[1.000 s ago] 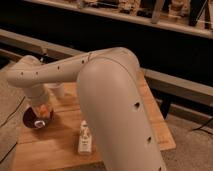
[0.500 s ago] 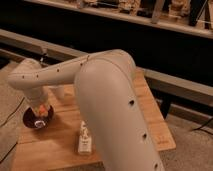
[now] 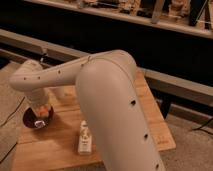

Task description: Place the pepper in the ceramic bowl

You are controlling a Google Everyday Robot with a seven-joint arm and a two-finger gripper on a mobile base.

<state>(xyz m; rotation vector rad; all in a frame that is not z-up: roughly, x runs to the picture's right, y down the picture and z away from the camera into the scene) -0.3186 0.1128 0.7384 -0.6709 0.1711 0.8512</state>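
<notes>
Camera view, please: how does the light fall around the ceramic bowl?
Camera view: warm light on the wooden table; a glossy glint inside the ceramic bowl; the gripper, just above the bowl by the pepper, is shaded by the arm; background dark.

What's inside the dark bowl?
An orange pepper shows over the ceramic bowl, right under the robot's hand. The hand covers part of the bowl, so whatever lies there is hidden.

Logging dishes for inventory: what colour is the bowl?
Dark maroon-brown bowl, clearest in the camera view; end effector over it.
</notes>
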